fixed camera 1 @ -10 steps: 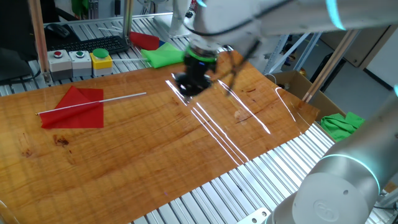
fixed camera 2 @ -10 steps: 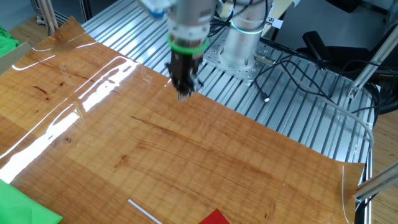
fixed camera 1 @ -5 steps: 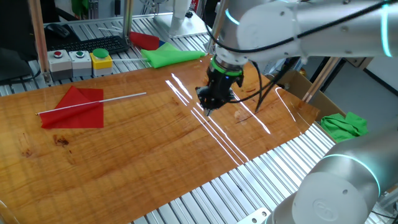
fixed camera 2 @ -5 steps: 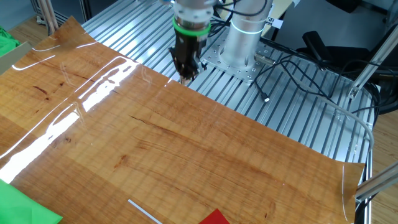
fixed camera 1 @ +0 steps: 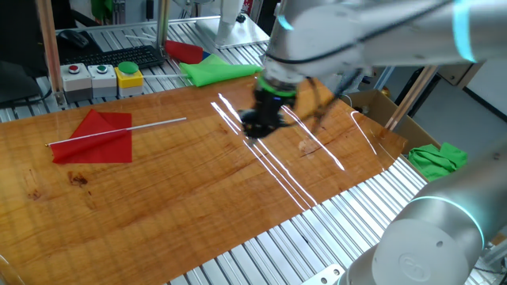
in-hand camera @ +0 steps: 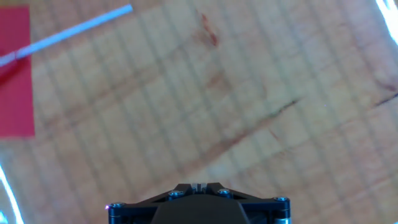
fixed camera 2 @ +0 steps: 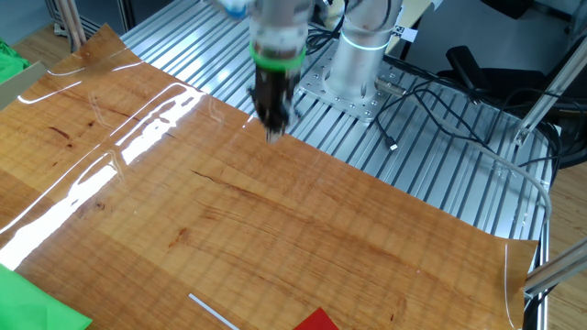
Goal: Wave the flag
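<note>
The flag lies flat on the wooden table [fixed camera 1: 182,182] at the left: a red cloth [fixed camera 1: 99,136] on a thin white stick [fixed camera 1: 150,124]. My gripper [fixed camera 1: 255,131] hovers over the middle of the table, well to the right of the stick's free end, with its jaws together and nothing between them. In the other fixed view the gripper [fixed camera 2: 273,134] is near the table's far edge, and only the stick end [fixed camera 2: 211,312] and a cloth corner [fixed camera 2: 318,321] show. The hand view shows the shut fingertips [in-hand camera: 198,186], the stick [in-hand camera: 74,31] and the cloth [in-hand camera: 15,68] at upper left.
A green cloth [fixed camera 1: 214,71] and a stickless red cloth piece [fixed camera 1: 184,51] lie behind the table. A button box [fixed camera 1: 103,77] stands at the back left. A cardboard box [fixed camera 1: 380,107] and another green cloth [fixed camera 1: 438,158] are at the right. Cables [fixed camera 2: 431,101] lie by the arm base.
The gripper moved right and forward over the table, then came back a little to the left toward the flag. The flag has not moved.
</note>
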`<state>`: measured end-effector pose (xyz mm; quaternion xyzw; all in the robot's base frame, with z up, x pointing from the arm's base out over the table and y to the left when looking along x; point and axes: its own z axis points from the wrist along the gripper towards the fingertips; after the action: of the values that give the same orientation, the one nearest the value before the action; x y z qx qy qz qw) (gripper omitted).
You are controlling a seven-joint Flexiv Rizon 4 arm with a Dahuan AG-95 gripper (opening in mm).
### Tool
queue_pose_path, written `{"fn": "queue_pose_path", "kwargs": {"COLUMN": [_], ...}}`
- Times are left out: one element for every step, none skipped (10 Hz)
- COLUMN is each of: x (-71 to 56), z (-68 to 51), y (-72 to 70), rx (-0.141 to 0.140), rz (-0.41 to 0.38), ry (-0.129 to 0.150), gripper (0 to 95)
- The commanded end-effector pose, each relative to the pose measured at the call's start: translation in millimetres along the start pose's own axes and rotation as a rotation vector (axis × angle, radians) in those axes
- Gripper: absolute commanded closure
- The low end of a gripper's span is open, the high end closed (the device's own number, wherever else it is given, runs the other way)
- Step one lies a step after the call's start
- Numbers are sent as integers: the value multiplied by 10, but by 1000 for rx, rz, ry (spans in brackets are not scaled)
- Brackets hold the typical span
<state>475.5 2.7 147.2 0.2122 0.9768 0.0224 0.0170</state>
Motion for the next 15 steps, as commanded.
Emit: {"fn": "queue_pose_path", "kwargs": {"x": [-157, -209, -295, -360, -361, -361, -361, -361, -361, -361, -361, -361, -361, -361, -361], "z": [32, 40, 23, -25, -32, -32, -32, -32, -32, -32, -32, -32, -32, -32, -32], "y": [245, 309, 387, 412, 418, 418, 418, 418, 418, 418, 418, 418, 418, 418, 418], "rx": [10, 9, 14, 6, 6, 3, -1, -18, -19, -4, 9, 12, 4, 3, -1], "rz": [25, 30, 29, 31, 32, 31, 23, 21, 22, 15, 11, -20, -36, -43, -46], "ry": [0, -1, 2, 12, 11, 12, 0, -14, -26, -22, -15, -17, -18, -15, -13], "gripper": [950, 950, 950, 950, 950, 950, 950, 950, 950, 950, 950, 950, 950, 950, 950]}}
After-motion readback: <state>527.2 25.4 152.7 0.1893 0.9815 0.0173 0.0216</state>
